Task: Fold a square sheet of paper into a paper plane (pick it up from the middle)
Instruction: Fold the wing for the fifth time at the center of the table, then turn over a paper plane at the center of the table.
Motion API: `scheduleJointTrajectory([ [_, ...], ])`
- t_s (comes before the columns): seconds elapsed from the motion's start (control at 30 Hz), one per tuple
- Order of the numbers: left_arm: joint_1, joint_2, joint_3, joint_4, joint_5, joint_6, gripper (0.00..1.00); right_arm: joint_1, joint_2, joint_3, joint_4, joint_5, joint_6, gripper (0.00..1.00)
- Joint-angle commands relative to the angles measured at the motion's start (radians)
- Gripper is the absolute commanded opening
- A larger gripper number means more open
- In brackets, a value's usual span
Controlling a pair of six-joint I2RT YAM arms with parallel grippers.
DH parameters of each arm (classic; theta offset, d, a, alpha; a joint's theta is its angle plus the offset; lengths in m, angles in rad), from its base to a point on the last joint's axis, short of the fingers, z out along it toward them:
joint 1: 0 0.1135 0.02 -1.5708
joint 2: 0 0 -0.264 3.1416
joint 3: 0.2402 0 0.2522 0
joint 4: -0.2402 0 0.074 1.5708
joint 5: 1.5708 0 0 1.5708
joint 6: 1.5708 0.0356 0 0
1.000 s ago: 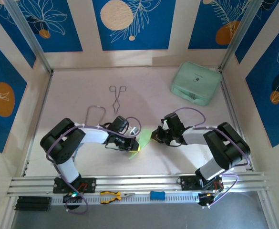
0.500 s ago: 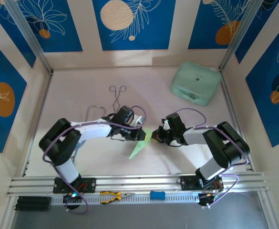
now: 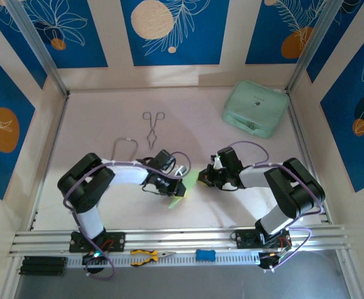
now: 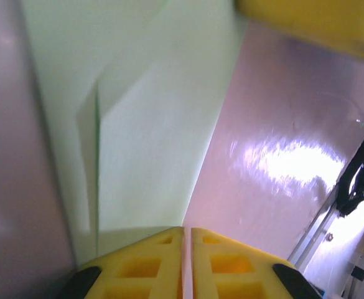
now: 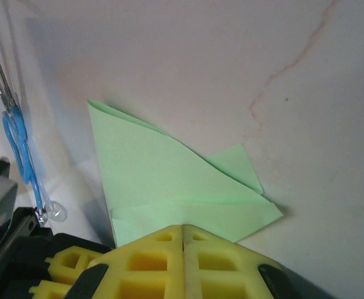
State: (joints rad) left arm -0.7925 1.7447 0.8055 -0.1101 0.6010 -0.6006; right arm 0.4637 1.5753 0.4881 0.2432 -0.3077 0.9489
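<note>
The light-green sheet of paper (image 3: 188, 182) lies on the table between the two arms, folded in layers into a pointed shape. In the left wrist view the paper (image 4: 144, 124) runs up and left from my left gripper (image 4: 187, 229). Its yellow jaws stand a hairline apart with nothing seen between them. In the top view the left gripper (image 3: 179, 192) rests over the paper's near part. My right gripper (image 5: 183, 227) is shut, its tip against the edge of the folded paper (image 5: 169, 174). From above, the right gripper (image 3: 201, 178) sits at the paper's right corner.
A mint-green case (image 3: 255, 109) stands at the back right. Metal tongs (image 3: 152, 128) lie behind the left arm. Yellow-handled pliers (image 3: 147, 255) and a small blue thing (image 3: 205, 255) lie on the near rail.
The left gripper swung up toward the right gripper, then came back toward the near side along the paper. The right arm has barely moved.
</note>
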Motion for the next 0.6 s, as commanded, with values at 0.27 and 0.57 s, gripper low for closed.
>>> scheduleJointTrajectory([
  [0.27,0.001,-0.313,-0.054,-0.126,-0.137,-0.032,0.15,0.011,0.032,0.048,-0.098,-0.003,-0.076,0.06],
  [0.57,0.119,-0.231,0.015,-0.18,-0.121,0.015,0.19,0.041,-0.11,0.138,-0.219,0.006,-0.137,0.18],
])
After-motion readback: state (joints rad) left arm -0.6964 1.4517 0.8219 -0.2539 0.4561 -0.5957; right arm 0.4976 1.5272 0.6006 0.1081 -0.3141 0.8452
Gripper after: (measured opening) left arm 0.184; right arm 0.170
